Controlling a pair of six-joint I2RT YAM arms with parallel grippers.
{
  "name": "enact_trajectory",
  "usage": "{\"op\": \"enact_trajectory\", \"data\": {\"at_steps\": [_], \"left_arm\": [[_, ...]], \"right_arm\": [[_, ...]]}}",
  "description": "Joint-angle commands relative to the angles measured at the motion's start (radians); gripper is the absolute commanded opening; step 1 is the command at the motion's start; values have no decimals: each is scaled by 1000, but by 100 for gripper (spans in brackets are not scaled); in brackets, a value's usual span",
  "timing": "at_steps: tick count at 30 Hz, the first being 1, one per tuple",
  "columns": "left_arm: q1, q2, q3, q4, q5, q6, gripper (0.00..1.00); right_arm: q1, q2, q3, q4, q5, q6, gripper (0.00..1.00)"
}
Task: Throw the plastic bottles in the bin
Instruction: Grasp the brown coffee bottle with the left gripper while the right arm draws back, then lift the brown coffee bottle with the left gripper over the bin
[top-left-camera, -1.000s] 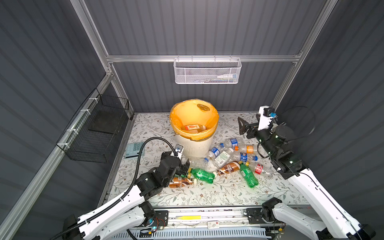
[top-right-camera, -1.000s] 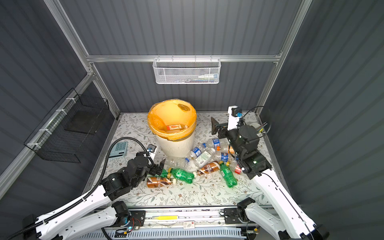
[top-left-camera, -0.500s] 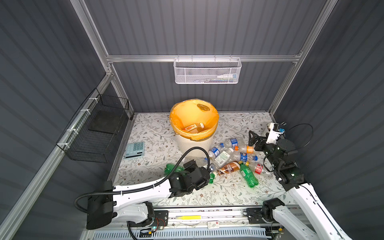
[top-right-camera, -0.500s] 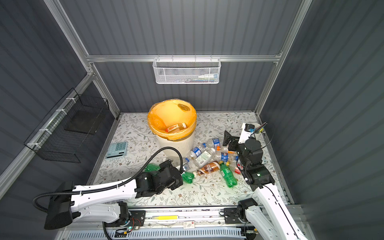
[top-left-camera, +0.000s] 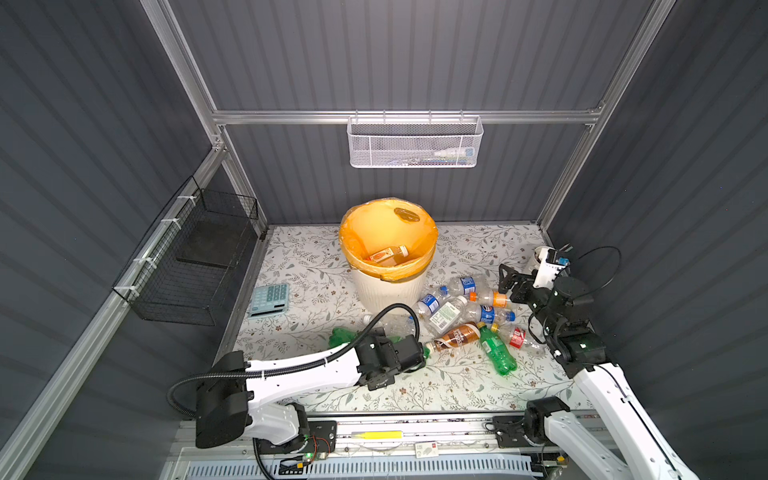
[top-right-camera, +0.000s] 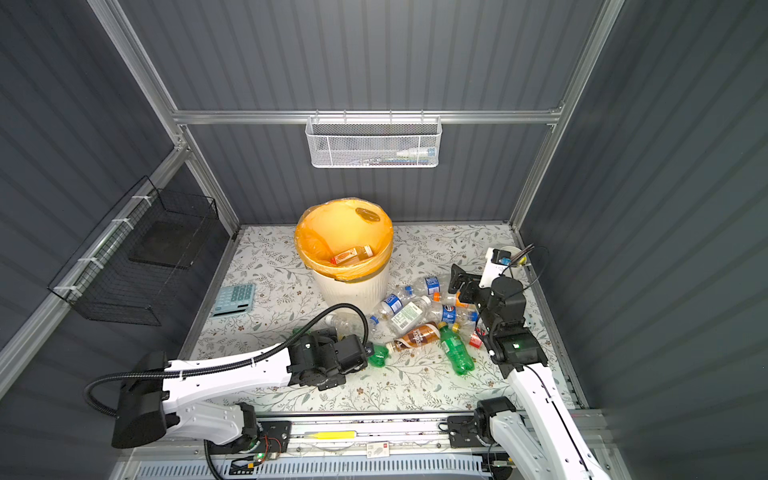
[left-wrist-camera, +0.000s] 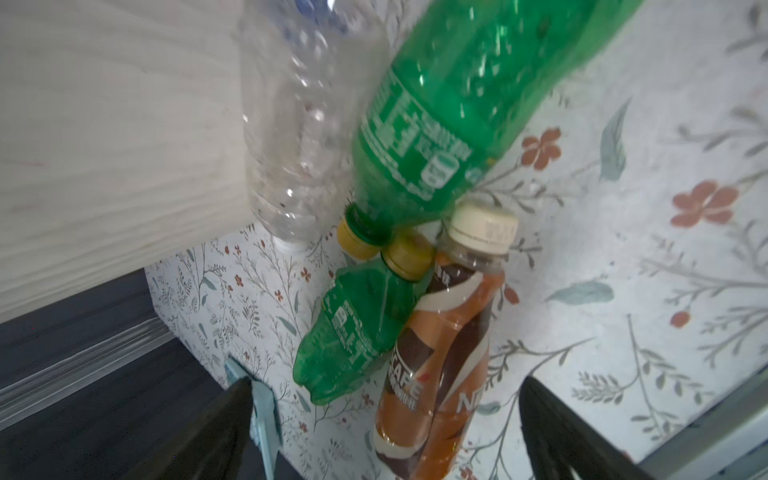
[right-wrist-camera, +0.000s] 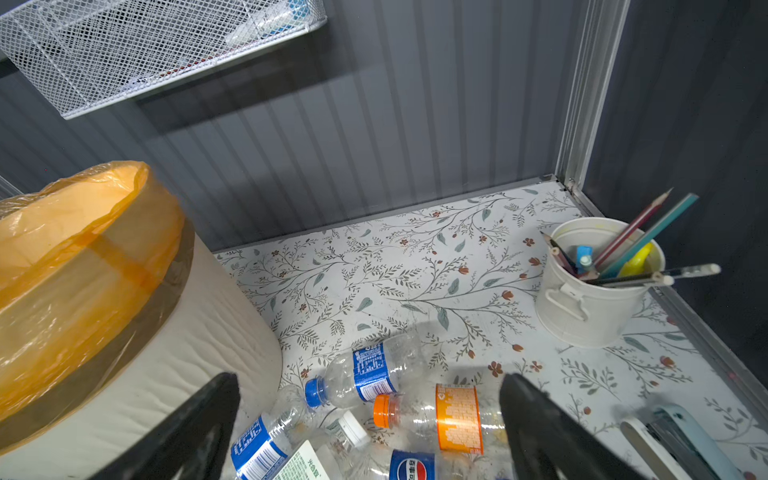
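The bin is a cream ribbed bucket with an orange bag, and one bottle lies inside. Several plastic bottles lie right of it in both top views: a brown-labelled one, a green one and clear blue-labelled ones. My left gripper is open, low over another brown-labelled bottle and two green bottles. In both top views the left wrist hides it. My right gripper is open above a blue-labelled bottle and an orange-capped one, holding nothing.
A white cup of pens stands by the right wall. A calculator lies left of the bin. A white mesh basket hangs on the back wall, a black wire basket on the left wall. A light-blue stapler lies near the right gripper.
Over the second, the left arm dropped low and stretched right across the front, uncovering a crushed green bottle. The right arm drew back from the bin towards the right wall. Both grippers stayed open.
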Motion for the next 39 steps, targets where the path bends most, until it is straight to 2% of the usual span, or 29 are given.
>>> {"op": "enact_trajectory", "data": {"at_steps": [1, 8, 15, 18, 22, 26, 29, 39], "left_arm": [[-6, 36, -4, -131, -23, 53, 100], [-3, 18, -83, -88, -2, 88, 100], [23, 89, -117, -4, 49, 95, 96], [44, 96, -124, 30, 77, 90, 87], [59, 114, -146, 62, 107, 95, 86], [64, 157, -126, 48, 136, 90, 78], [64, 177, -121, 43, 167, 89, 76], [63, 185, -94, 20, 192, 80, 51]], "right_arm": [[-12, 3, -6, 33, -33, 7, 99], [-36, 19, -15, 46, -59, 10, 99], [-57, 41, -18, 67, -99, 15, 99], [-68, 49, -17, 72, -115, 13, 99], [-86, 55, -23, 77, -137, 16, 99], [-102, 53, -28, 81, -154, 18, 99], [-115, 50, -33, 81, -162, 17, 99], [-156, 44, -45, 83, -196, 25, 99]]}}
